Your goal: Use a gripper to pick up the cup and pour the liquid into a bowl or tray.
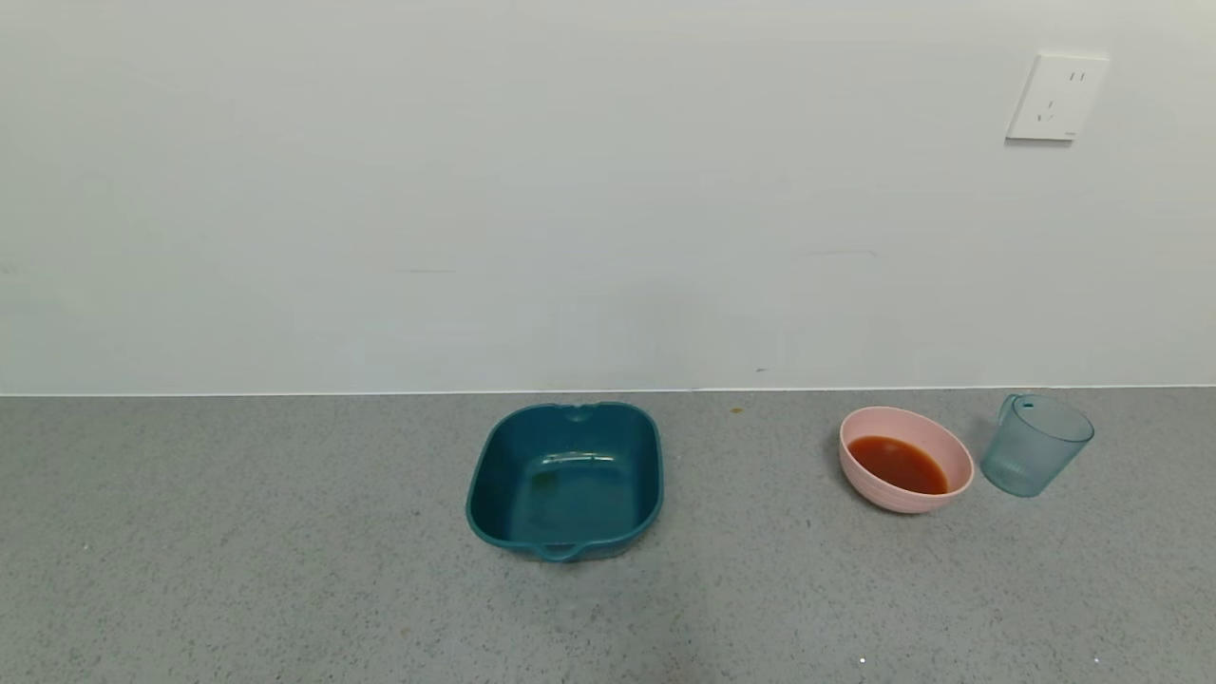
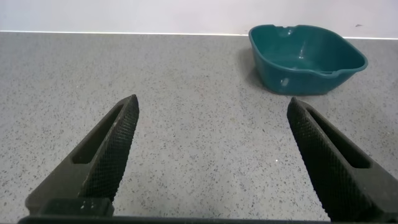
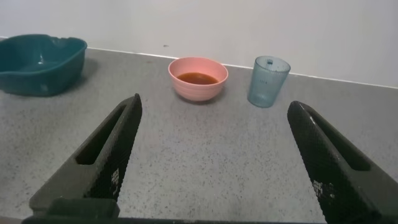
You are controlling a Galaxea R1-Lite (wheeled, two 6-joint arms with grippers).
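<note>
Right gripper (image 3: 211, 155) is hanging high over the grey speckled bench (image 1: 285, 570) with its jaws spread wide and nothing between them, and it is facing the task's things. Ahead of it the blue-grey cup (image 3: 268, 81) is standing upright near the back wall, its long axis vertical, looking empty, just beside the pale pink bowl (image 3: 198, 78), which is already holding the orange-red liquid (image 3: 198, 78). From the head view the cup (image 1: 1035, 445) is sitting on the robot's right, on the far side of the bowl (image 1: 905, 460) from the teal tray (image 1: 566, 480). Left gripper (image 2: 211, 155) is likewise gaping empty, facing the tray (image 2: 306, 58) and well away from the cup, so the right arm is the nearer one. Judging by the filled bowl, the pour looks done.
</note>
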